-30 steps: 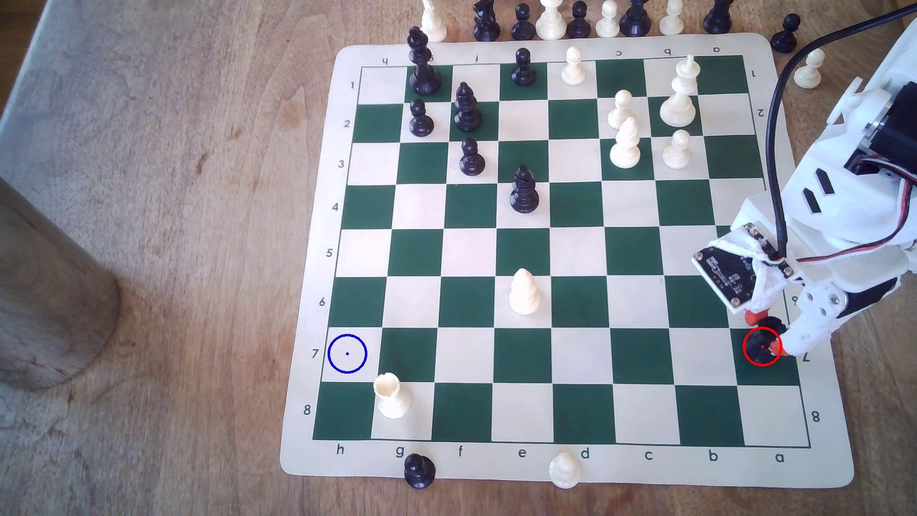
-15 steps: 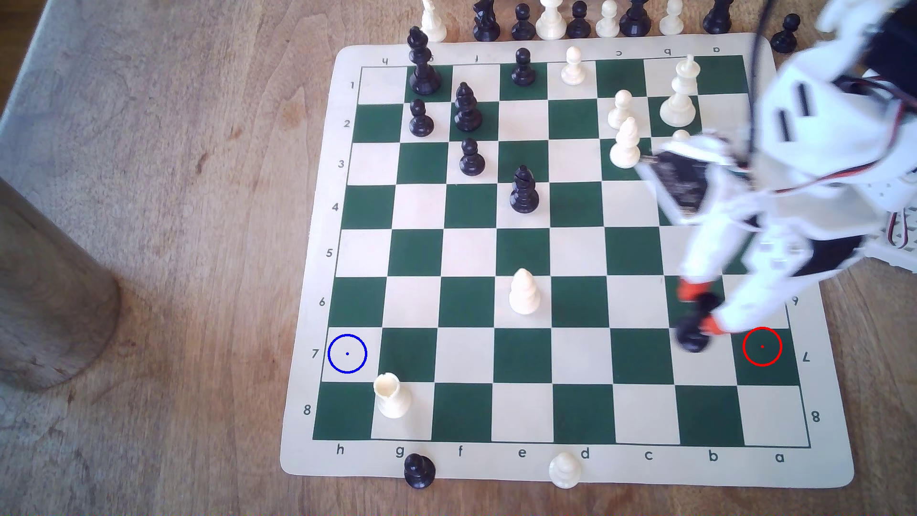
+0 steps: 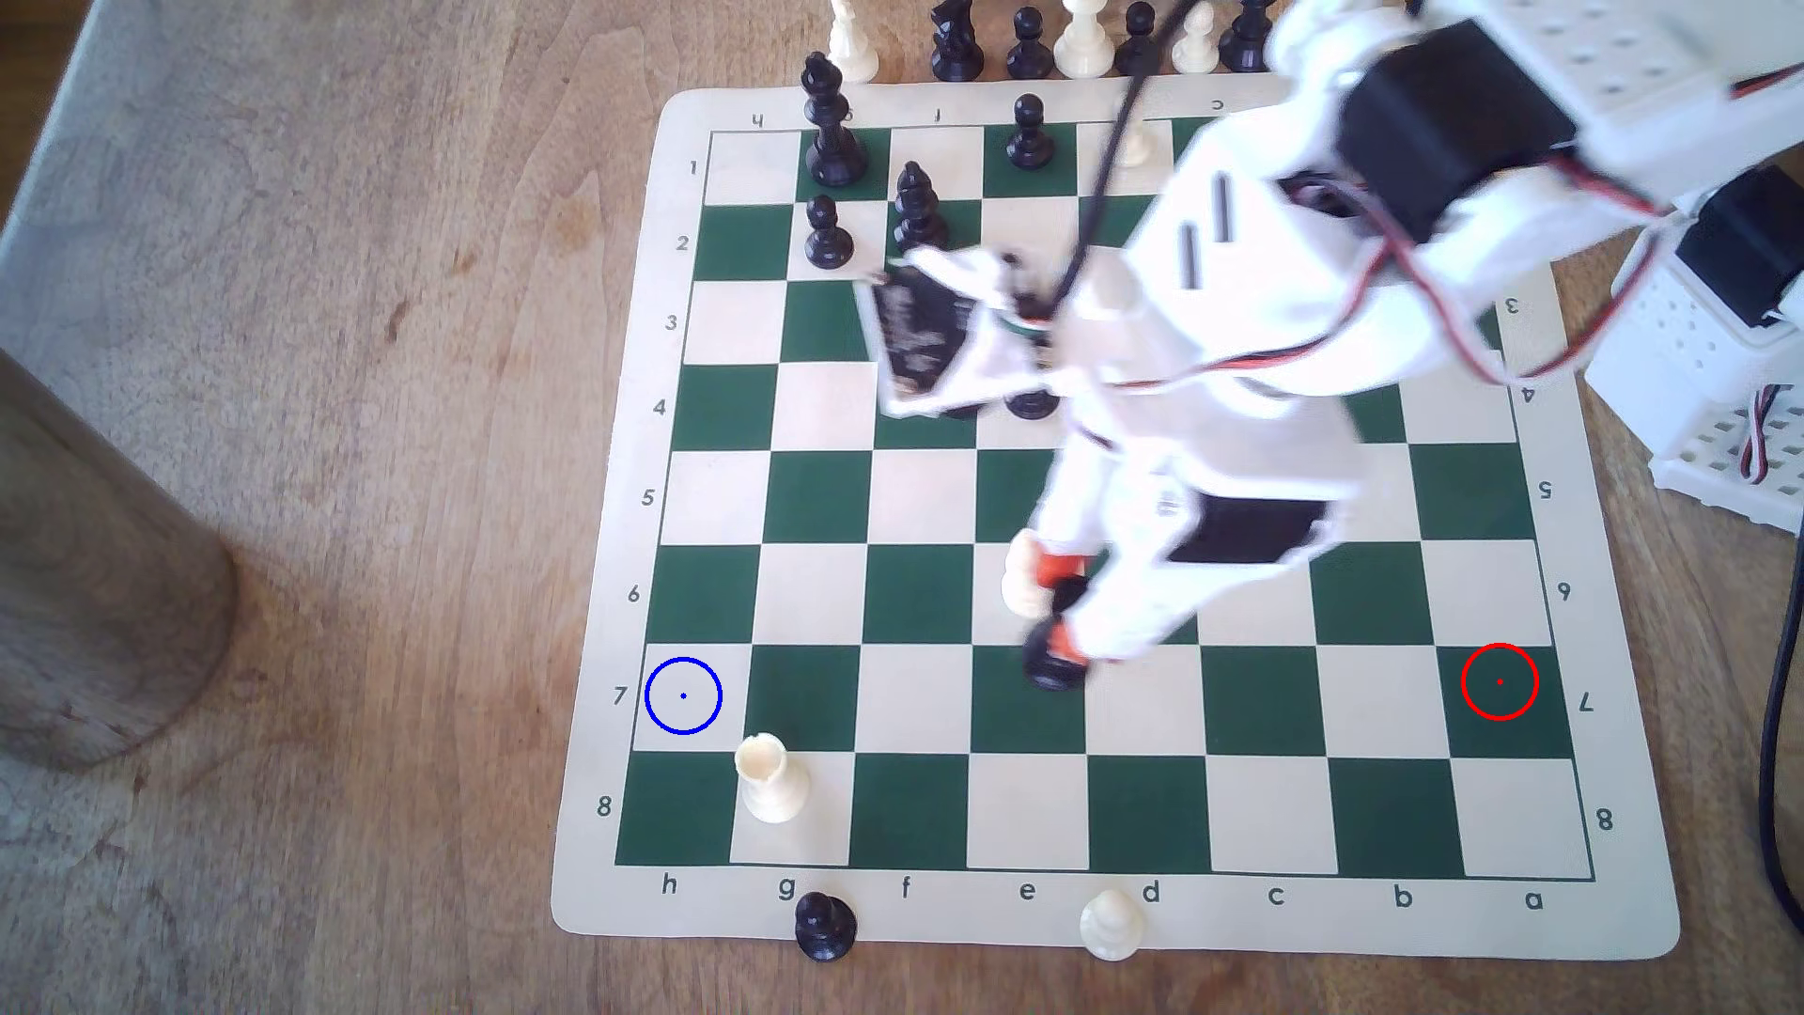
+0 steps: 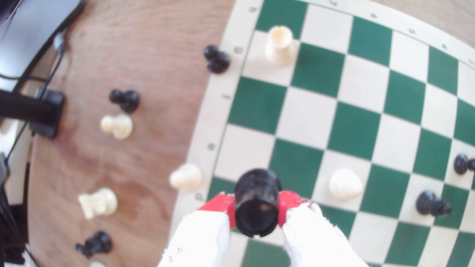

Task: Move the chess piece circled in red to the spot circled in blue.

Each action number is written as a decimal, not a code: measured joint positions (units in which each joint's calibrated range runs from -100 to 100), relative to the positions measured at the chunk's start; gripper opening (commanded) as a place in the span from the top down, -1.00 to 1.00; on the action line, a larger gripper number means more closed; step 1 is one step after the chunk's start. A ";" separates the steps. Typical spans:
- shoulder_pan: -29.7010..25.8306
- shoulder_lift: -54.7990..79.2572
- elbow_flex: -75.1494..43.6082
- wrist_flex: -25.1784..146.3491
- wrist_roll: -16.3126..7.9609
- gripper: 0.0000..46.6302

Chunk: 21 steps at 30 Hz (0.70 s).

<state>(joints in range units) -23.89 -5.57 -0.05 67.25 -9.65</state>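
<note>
The gripper (image 3: 1059, 610) is holding the black rook (image 3: 1052, 669) between its two red pads (image 4: 221, 206). The jaws are closed on the sides of the piece, one pad on each side, and in the wrist view the notched top of the rook (image 4: 257, 202) is pointing toward the camera. In the exterior view the rook is hanging above the chessboard (image 3: 1259, 810), over the border between the green and the cream square in row 7, near columns e and d. The picture is blurred there, so I cannot tell how high it is above the board.

Taking the rook as landmark: the blue ring (image 3: 683, 695) is lying well apart from it, toward the exterior view's left, on a cream square in the same row. The red ring (image 3: 1499, 681) is lying well apart toward the exterior view's right, on a green square, and no piece is standing inside it. A cream bishop (image 3: 1020, 576) is standing just beside the rook, partly behind the gripper. The cream rook (image 3: 771, 778) is standing near the blue ring, on the next row toward the board's edge. A black pawn (image 3: 825, 925) and a cream pawn (image 3: 1110, 922) are sitting on the border of the board, below the rook in the exterior view.
</note>
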 measured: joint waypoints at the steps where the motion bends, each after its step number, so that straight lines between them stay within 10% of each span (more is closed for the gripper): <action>1: 0.52 2.01 -1.81 -0.16 0.00 0.99; 21: 7.74 28.66 -27.20 -9.56 0.39 0.99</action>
<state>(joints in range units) -16.15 23.08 -27.25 57.69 -9.26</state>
